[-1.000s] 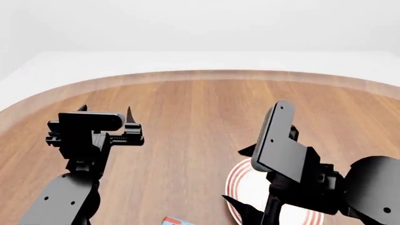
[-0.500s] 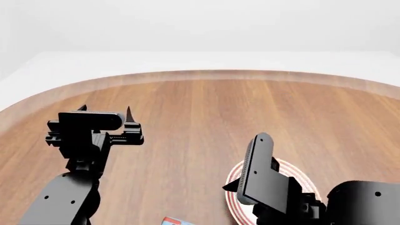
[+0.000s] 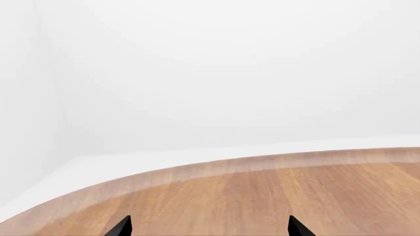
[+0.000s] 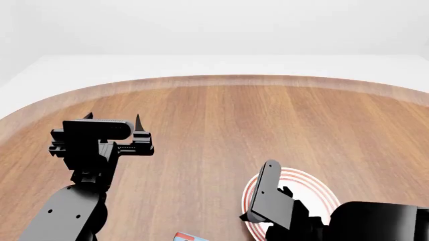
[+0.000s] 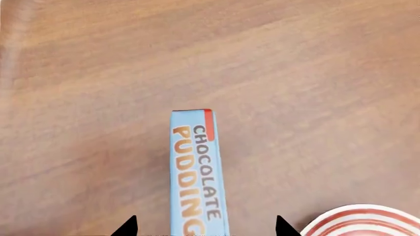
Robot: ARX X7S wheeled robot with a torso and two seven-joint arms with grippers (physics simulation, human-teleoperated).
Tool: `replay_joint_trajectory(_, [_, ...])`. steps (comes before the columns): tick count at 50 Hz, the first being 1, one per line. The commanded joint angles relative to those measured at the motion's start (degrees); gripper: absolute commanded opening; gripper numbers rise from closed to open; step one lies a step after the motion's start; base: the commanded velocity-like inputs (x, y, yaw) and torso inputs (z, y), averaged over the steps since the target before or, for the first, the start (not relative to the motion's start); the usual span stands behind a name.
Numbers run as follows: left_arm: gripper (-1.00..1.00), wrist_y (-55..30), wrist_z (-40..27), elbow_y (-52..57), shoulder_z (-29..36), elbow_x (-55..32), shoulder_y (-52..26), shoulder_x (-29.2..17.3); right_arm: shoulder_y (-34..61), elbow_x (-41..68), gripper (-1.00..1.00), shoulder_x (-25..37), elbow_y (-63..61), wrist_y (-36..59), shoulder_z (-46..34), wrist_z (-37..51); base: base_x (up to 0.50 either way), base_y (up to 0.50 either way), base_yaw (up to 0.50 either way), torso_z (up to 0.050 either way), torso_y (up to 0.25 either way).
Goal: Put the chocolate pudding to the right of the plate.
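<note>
The chocolate pudding (image 5: 196, 172) is a narrow carton with a light blue top, standing on the wooden table. In the right wrist view it lies between the wide-apart fingertips of my open right gripper (image 5: 204, 227), and neither tip touches it. The head view shows only a sliver of the chocolate pudding (image 4: 188, 237) at the bottom edge. The white plate (image 4: 315, 185) with red rings sits right of it, partly covered by my right arm (image 4: 272, 201). The plate's rim (image 5: 367, 220) also shows beside the carton. My left gripper (image 4: 112, 119) hangs open and empty over the table's left half.
The round wooden table (image 4: 221, 120) curves away to a white floor and wall. In the left wrist view my left gripper (image 3: 208, 227) faces the table's far edge (image 3: 217, 164), with bare wood under it.
My right arm has come down and back toward the near edge, over the plate's left side. The left arm has not moved.
</note>
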Motion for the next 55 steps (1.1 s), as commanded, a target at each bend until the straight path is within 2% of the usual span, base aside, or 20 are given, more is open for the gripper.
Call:
replay_joint_trajectory(1, [1.0, 0.3, -0.1, -0.2, 0.1, -0.2, 0.1, -0.1, -0.7, -3.0, 1.0, 0.1, 2.4, -1.8, -2.8, -0.6, 0.0, 0.0, 0.0, 0.0, 0.0])
replay_joint_trajectory(8, [1.0, 0.5, -0.2, -0.5, 0.3, -0.3, 0.1, -0.1, -1.7, -5.8, 1.0, -0.3, 4.5, -3.2, -6.6, -1.9, 0.0, 0.0, 0.0, 0.0, 0.0])
replay_joint_trajectory(55, [1.0, 1.2, -0.8, -1.2, 1.1, -1.1, -0.2, -0.5, -0.9, -13.8, 1.0, -3.8, 13.5, -8.4, -17.7, -7.0, 0.0, 0.0, 0.0, 0.0, 0.0])
